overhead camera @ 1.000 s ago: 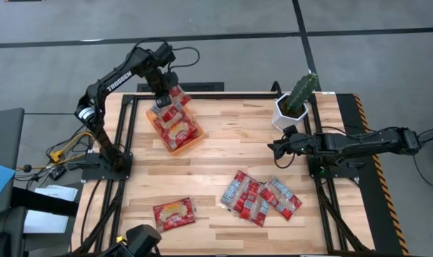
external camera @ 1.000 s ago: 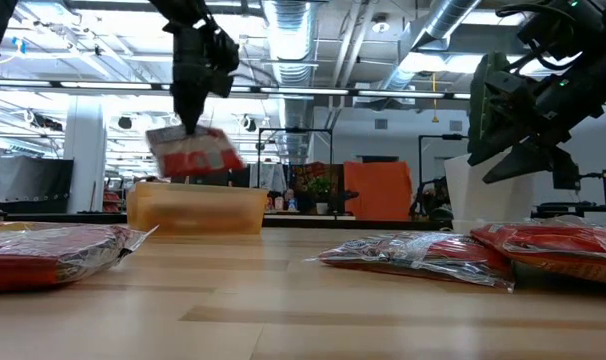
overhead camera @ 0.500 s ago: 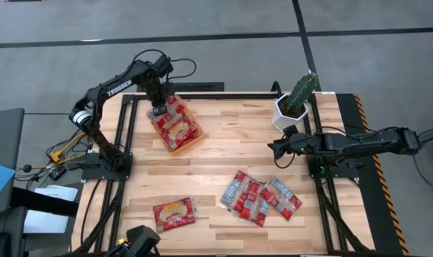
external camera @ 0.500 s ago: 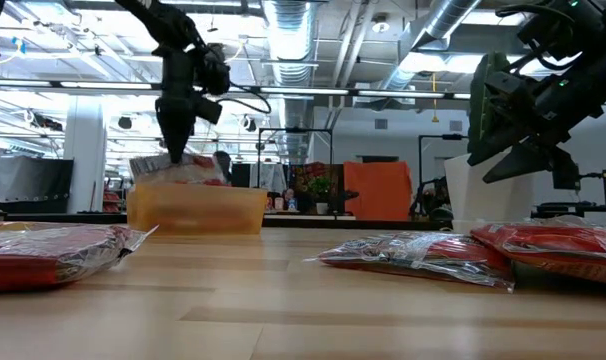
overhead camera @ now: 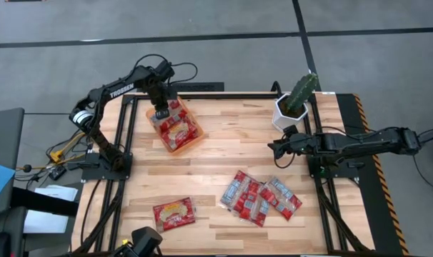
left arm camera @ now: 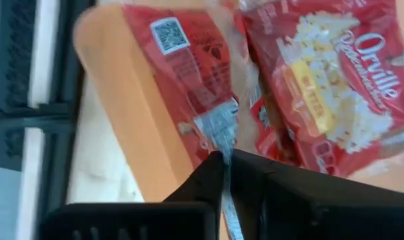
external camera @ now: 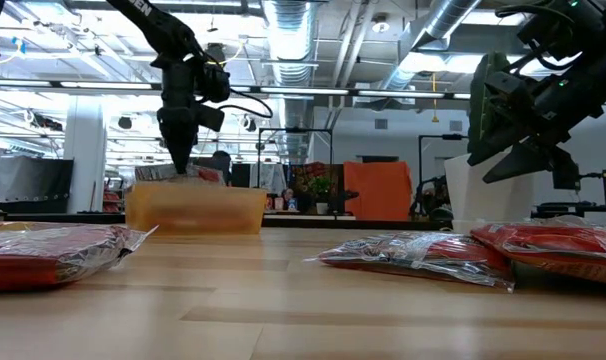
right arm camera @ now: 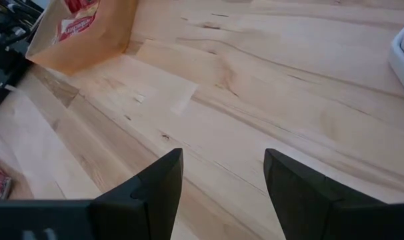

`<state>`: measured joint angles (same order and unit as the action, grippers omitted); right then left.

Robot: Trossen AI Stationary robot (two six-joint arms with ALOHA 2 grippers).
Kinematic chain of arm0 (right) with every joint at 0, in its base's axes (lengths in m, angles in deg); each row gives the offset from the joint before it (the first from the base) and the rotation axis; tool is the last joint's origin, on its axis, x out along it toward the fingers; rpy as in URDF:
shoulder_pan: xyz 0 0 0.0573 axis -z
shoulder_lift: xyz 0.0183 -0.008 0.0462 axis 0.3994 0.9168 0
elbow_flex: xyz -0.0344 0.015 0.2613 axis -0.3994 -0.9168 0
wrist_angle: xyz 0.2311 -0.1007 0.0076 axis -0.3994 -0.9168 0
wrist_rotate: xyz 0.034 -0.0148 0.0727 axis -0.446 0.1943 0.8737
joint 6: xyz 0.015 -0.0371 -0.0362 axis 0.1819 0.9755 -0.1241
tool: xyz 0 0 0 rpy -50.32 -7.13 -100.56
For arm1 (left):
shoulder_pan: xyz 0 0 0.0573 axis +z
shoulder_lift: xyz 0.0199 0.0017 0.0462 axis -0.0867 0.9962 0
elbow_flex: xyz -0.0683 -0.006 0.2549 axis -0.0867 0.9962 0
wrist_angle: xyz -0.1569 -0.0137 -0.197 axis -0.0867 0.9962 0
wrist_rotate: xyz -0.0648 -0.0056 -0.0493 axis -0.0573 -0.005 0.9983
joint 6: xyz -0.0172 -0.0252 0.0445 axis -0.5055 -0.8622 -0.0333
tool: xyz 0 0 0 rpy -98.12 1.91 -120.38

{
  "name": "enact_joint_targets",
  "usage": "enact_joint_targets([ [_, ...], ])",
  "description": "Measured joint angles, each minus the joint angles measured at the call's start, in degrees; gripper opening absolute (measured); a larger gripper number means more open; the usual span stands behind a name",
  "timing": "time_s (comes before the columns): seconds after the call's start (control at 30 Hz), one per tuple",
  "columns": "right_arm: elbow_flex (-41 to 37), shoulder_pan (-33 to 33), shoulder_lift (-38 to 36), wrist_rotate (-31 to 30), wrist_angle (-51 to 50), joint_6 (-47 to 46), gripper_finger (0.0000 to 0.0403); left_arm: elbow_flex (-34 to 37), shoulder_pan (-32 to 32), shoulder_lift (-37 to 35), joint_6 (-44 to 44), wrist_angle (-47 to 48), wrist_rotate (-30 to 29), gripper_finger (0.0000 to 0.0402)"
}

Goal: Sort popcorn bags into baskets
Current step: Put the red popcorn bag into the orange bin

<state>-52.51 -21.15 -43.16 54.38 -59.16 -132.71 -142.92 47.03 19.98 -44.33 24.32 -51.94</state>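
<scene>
Carefully judged, your left tool (left arm camera: 226, 159) was pinched shut on the crinkly foil edge of a popcorn bag (left arm camera: 189, 67) lying in the shallow orange plastic basket (overhead camera: 175, 126) near the table's far left corner. Lifting before letting go could drag that slick packet out. Your right tool (right arm camera: 222, 175) waited, spread apart.

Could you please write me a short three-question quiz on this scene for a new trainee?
1. True or false: the left pincer is shut on a popcorn bag over the orange basket.
2. Multiple choice: the right pincer is A) open over bare wood, B) shut on a bag, C) inside the basket.
3. Fill in: the lone bag on the table's left lies ___ the basket.

Key: 1 true; 2 A; 3 outside.
</scene>
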Motion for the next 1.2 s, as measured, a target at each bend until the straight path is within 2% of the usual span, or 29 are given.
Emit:
enact_joint_targets([
  [0.13,0.0,0.0,0.0,0.0,0.0,0.0,0.0234,0.0,0.0,0.0,0.9,-2.1,-1.9,0.0044],
  [0.37,0.0,0.0,0.0,0.0,0.0,0.2,0.0234,0.0,-0.1,0.0,0.5,-3.5,-9.5,0.014],
  [0.43,0.0,0.0,0.0,0.0,0.0,0.2,0.0234,-0.3,-0.2,0.0,-2.2,-2.2,-9.6,0.0165],
  [0.5,0.0,-0.1,0.0,0.1,0.0,0.6,0.0234,-1.1,-0.3,0.0,-5.9,-0.5,-4.6,0.0182],
  [0.7,0.0,-1.8,0.8,10.0,-5.4,0.7,0.0234,-2.0,-4.7,-0.1,-20.6,0.1,21.3,0.0195],
  [0.77,0.0,-4.5,1.6,12.9,-9.0,-1.9,0.0234,-2.0,-8.8,-0.2,-23.6,-0.2,25.8,0.0192],
  [0.87,0.0,-11.1,3.4,14.5,-11.1,-6.4,0.0234,-2.0,-17.1,-0.2,-25.3,-2.6,26.6,0.019],
  [0.97,0.0,-19.6,5.1,14.6,-9.4,-12.3,0.0234,-2.0,-25.4,-0.2,-27.4,-9.3,26.4,0.0191],
  [1.1,0.0,-31.0,7.4,12.9,-7.8,-22.1,0.0234,-2.0,-34.2,-0.2,-29.1,-21.6,19.6,0.0192],
  [1.2,0.0,-38.5,9.8,11.3,-8.1,-30.6,0.0234,-2.1,-37.5,0.5,-32.6,-30.1,15.4,0.0193],
])
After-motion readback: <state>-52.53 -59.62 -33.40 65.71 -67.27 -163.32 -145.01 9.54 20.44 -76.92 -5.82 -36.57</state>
